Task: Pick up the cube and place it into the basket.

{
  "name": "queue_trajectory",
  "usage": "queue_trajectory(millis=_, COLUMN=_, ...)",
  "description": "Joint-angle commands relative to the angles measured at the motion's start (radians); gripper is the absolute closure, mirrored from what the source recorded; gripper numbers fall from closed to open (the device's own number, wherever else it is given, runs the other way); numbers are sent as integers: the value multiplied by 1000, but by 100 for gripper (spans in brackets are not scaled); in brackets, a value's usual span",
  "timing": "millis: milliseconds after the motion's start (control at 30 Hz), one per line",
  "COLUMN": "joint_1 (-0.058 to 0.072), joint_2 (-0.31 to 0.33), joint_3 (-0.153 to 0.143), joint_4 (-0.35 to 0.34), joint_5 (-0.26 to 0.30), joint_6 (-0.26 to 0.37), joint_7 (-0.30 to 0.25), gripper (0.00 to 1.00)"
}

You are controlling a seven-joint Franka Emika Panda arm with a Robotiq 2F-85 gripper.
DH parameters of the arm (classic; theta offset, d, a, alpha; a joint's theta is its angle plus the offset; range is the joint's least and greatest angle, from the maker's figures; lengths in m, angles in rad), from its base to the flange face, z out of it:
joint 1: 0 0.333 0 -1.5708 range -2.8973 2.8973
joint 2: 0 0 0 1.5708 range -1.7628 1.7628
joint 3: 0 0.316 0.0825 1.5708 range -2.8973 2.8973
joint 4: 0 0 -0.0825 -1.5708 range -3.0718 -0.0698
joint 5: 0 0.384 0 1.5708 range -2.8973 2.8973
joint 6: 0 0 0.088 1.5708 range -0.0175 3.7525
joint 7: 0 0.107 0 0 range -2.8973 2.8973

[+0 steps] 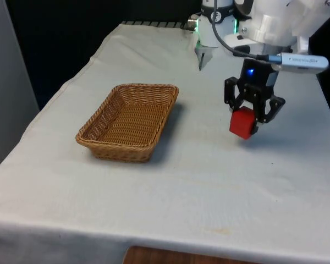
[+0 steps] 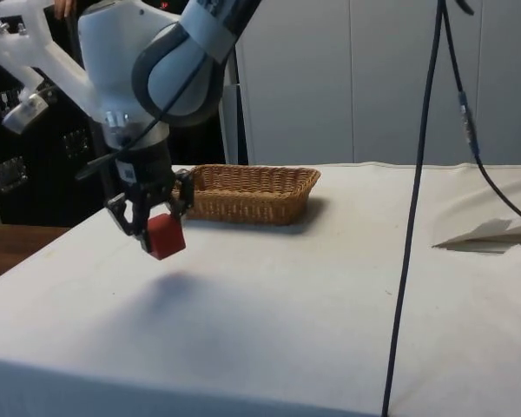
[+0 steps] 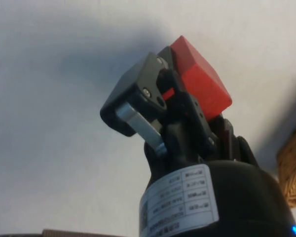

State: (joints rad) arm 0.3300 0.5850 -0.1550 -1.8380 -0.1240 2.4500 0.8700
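Item one, the gripper: we record it black and two-fingered, hanging from the white arm above the white cloth; its fingers are clamped on the cube, one pressed to each of two opposite faces; in the side view the gripper sits clear of the cloth, with a soft shadow on the cloth beneath it.

Item two, the cube: we list it red, solid-coloured, held tilted between the fingers and lifted off the table; in the side view the cube hangs with one corner lowest; in the wrist view the cube juts past the fingertips, the cloth behind it.

Item three, the basket: we note a brown woven wicker tray, rectangular, shallow, with sloping walls, resting on the cloth; its interior holds nothing we can see; in the front view it lies at about nine o'clock from the gripper, well apart from the cube; in the side view the basket stands just behind the gripper; a corner of the basket shows in the wrist view.

Item four, the cable: dark, running from top to bottom across the side view.
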Motion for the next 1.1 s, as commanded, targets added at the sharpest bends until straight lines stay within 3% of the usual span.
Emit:
queue_trajectory(millis=0, joint_1=-1, joint_2=-17, joint_3=0, joint_4=-19, joint_5=-4, joint_6=7, joint_7=-7, gripper=98)
queue_trajectory(millis=500, joint_1=-3, joint_2=-96, joint_3=-2, joint_4=-106, joint_5=-44, joint_6=5, joint_7=-48, gripper=98)
queue_trajectory(millis=1067, joint_1=-17, joint_2=-181, joint_3=-44, joint_4=-197, joint_5=-83, joint_6=16, joint_7=-128, gripper=98)
